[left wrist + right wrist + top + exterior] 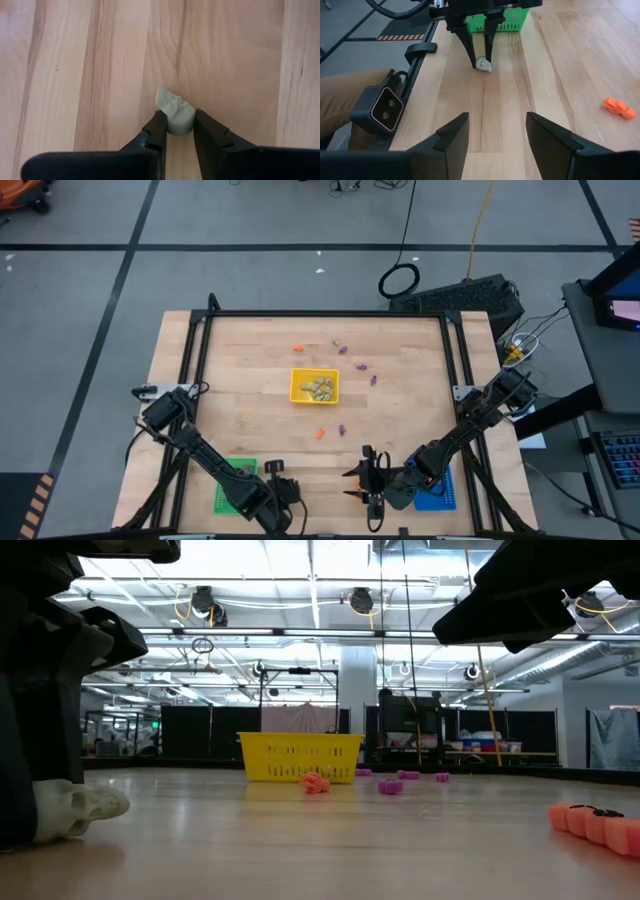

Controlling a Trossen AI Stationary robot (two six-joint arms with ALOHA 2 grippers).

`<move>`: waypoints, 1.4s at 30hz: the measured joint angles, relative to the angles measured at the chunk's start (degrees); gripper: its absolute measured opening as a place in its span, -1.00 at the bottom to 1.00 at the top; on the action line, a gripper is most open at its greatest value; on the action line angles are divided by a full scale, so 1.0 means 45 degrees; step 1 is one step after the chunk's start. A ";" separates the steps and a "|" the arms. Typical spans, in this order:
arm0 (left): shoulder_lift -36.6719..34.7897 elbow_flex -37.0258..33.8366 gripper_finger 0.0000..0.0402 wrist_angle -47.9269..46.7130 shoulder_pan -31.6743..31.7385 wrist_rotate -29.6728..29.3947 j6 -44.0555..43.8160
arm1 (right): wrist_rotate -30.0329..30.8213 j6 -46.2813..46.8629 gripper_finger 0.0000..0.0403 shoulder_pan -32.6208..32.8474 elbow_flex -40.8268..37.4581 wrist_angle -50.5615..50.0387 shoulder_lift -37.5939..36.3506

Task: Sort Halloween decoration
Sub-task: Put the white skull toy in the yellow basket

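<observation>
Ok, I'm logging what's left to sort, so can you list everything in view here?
Table: one, light wood.
Yellow tray: one, table centre, holding pale trinkets.
Green tray: one, front edge, by left arm.
Blue tray: one, front edge, under right arm.
Purple trinkets: at least four, loose around yellow tray.
Orange trinkets: at least three, loose on table.
Pale skull: one, on table.
Left gripper: closed on pale skull.
Right gripper: open, empty.
</observation>
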 joint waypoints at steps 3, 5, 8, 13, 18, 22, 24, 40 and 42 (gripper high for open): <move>0.0038 0.0185 -0.69 -0.0003 -0.0046 -0.0121 0.0288 | 0.0000 0.0000 -0.08 0.0000 0.0000 -0.0036 0.0000; 0.0038 0.0325 -0.69 -0.0004 -0.0056 -0.0229 0.0474 | 0.0000 0.0000 -0.08 0.0000 0.0000 -0.0036 0.0000; 0.0038 0.0523 -0.69 -0.0123 -0.0049 -0.0590 0.0751 | 0.0000 0.0018 -0.08 0.0000 0.0000 -0.0036 0.0000; 0.0038 0.0621 -0.69 -0.0323 -0.0032 -0.1089 0.0863 | -0.0019 0.0024 -0.08 0.0000 0.0000 -0.0050 0.0000; 0.0028 0.0626 -0.69 -0.0318 -0.0037 -0.1514 0.0863 | -0.0036 0.0029 -0.08 0.0000 0.0004 -0.0055 0.0000; 0.0023 0.0626 -0.69 -0.0303 -0.0037 -0.2045 0.0863 | -0.0044 0.0029 -0.08 0.0000 0.0005 -0.0055 0.0000; 0.0023 0.0626 -0.69 -0.0285 -0.0037 -0.2399 0.0863 | -0.0044 0.0034 -0.08 0.0000 0.0003 -0.0055 0.0000; -0.0001 0.0645 -0.69 0.0162 -0.0041 -0.3525 0.0838 | -0.0049 0.0037 -0.08 0.0000 0.0005 -0.0058 0.0000; -0.0001 0.0645 -0.69 0.0166 -0.0041 -0.3530 0.0838 | -0.0049 0.0098 -0.08 0.0000 0.0005 -0.0059 0.0000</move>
